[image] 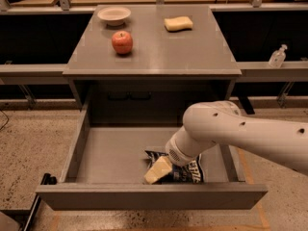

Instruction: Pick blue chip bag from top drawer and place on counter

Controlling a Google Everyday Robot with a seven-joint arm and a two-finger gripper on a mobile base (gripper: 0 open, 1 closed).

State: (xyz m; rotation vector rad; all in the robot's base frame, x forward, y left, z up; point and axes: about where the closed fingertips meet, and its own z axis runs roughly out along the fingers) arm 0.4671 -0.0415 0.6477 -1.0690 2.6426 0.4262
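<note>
Camera view puts my pincer (159, 169) down at the blue chip bag (191, 170) near the top drawer (144, 197) front, its spread I cannot tell; grasping seems in hand, needing firm closure before lifting to the worktop (159, 49).

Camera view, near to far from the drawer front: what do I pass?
top drawer front panel → gripper, low inside the drawer over the blue chip bag → counter front edge → apple → sponge and bowl near the back, too level to order.
</note>
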